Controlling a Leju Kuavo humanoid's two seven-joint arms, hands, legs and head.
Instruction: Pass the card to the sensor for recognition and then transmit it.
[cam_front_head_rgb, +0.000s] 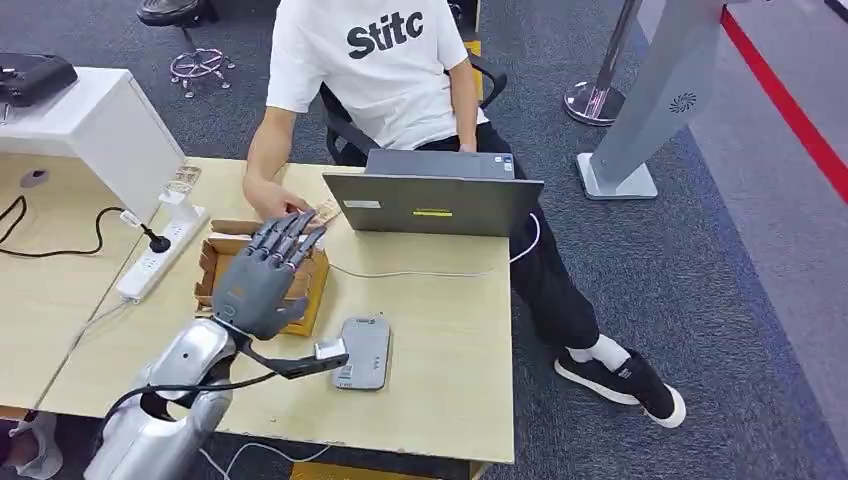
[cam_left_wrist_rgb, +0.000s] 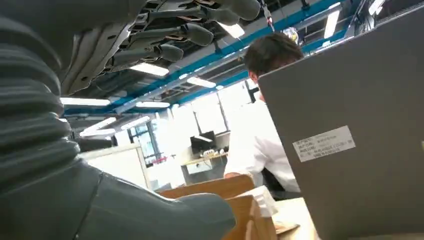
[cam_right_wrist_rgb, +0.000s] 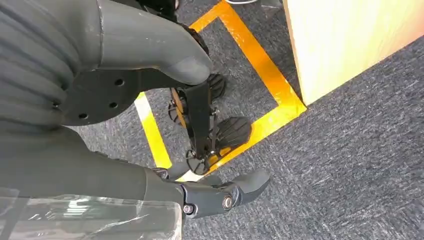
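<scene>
Two hands empty: left hand (cam_front_head_rgb: 262, 283) spread above the box (cam_front_head_rgb: 314, 284); right hand (cam_right_wrist_rgb: 125, 65) hangs loose.

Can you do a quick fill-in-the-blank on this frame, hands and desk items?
1. The left hand hovers over the wooden ____.
2. The grey card reader lies on the ____.
3. The person sits behind an open ____.
4. The right hand hangs above the ____.

Missing words: box; table; laptop; floor

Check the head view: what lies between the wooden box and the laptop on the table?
In the head view, between the wooden box and the laptop lies a small beige item on the tabletop, crossed by a thin white cable; the person's hand rests nearby.
</scene>
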